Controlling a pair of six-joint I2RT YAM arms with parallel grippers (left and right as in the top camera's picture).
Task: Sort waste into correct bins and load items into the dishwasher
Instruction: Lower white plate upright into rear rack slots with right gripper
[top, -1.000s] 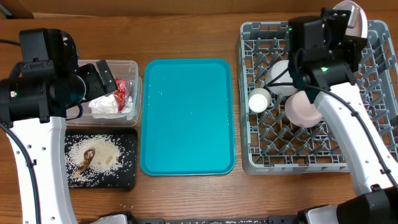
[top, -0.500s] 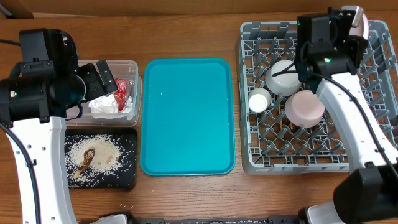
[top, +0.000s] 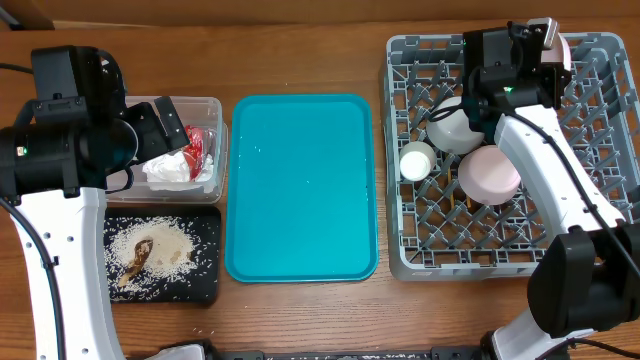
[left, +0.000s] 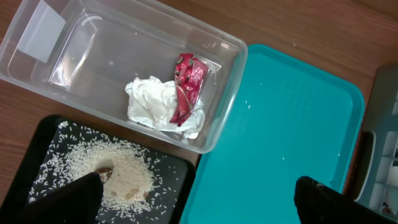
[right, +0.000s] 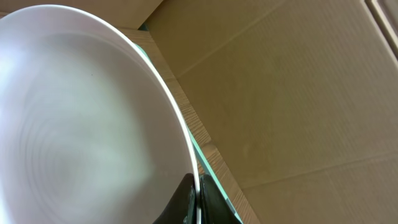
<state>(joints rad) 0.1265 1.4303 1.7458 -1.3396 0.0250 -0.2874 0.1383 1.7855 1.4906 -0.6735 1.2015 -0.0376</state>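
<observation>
Bright, even light, soft shadows. Glints dot the teal tray (left: 292, 124) beyond the left jaws; the plate (right: 81, 124) in the right jaws is blurred, washed pale.

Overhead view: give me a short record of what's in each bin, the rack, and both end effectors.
clear tub: napkin, red wrapper
black tray: rice, brown scraps
rack: white bowl, white cup, pink bowl
left end effector: open, above the bins
right end effector: shut on plate rim, at rack's far side
</observation>
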